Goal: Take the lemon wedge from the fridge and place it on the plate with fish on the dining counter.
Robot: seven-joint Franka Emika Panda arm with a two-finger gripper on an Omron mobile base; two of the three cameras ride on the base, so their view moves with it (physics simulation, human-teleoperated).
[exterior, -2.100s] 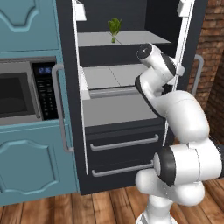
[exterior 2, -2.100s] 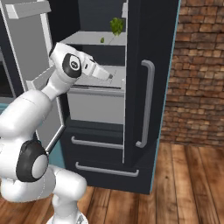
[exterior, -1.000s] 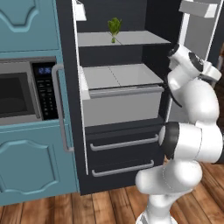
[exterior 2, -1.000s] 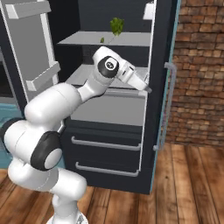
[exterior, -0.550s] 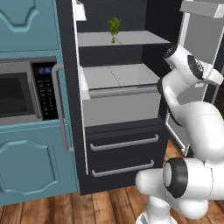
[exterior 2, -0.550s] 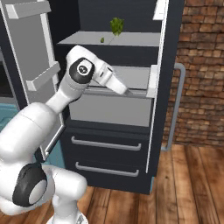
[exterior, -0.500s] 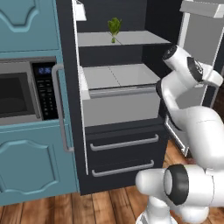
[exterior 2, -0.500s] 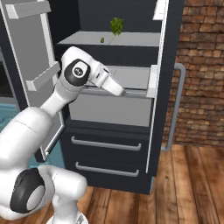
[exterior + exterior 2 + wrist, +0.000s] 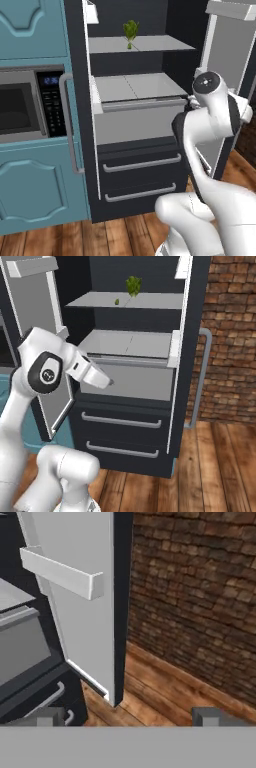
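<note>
The black fridge [image 9: 135,150] stands with both doors swung wide. On its upper shelf [image 9: 145,301] a small yellow-green piece, likely the lemon wedge [image 9: 116,301], lies beside a leafy green plant [image 9: 132,285]. My gripper [image 9: 108,381] hovers in front of the pale grey bin [image 9: 135,381], well below that shelf, touching nothing. In the hand view the gripper [image 9: 129,716] is open and empty, facing the right door [image 9: 80,612] and the floor. The plate and the dining counter are out of view.
Teal cabinets [image 9: 40,185] with a microwave [image 9: 20,105] flank the fridge on the left. A brick wall [image 9: 230,331] rises on the right over a wood floor [image 9: 215,466]. The left door [image 9: 37,331] stands close to my arm.
My arm has drawn back from the right door toward the fridge's middle and lower. The right door has swung further open.
</note>
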